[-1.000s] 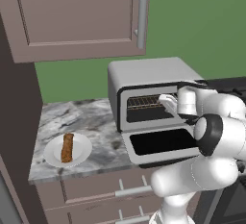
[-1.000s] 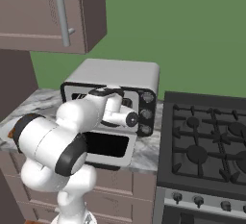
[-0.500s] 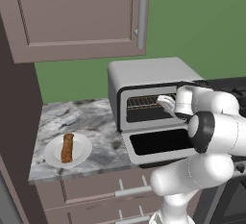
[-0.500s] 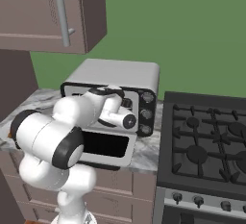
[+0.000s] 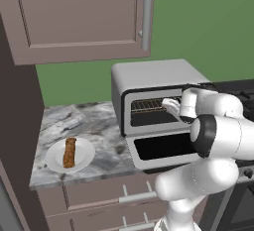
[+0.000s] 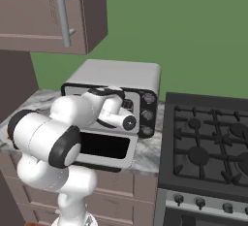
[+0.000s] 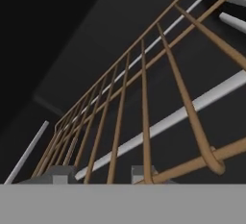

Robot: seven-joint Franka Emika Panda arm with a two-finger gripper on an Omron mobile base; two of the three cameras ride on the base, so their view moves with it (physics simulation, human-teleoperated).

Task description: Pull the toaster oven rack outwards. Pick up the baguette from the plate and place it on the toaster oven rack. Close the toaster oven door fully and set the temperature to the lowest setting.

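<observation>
The oven (image 5: 158,84) sits at the counter's (image 5: 84,126) right end, its door (image 5: 161,150) folded down past the front edge. The gripper (image 5: 169,107) is at the oven's mouth, open at the front bar of the one rack (image 7: 144,107). One bread stick (image 5: 69,151) lies on one plate (image 5: 84,148) near the counter's front left corner, well apart.

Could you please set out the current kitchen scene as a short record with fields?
toaster oven door: folded down, open
toaster oven rack: inside the cavity, front bar between the fingertips in the hand view
gripper: open at the toaster oven rack's front edge
baguette: lying on the plate
plate: on the marble counter, left of the toaster oven
stove: right of the oven
</observation>
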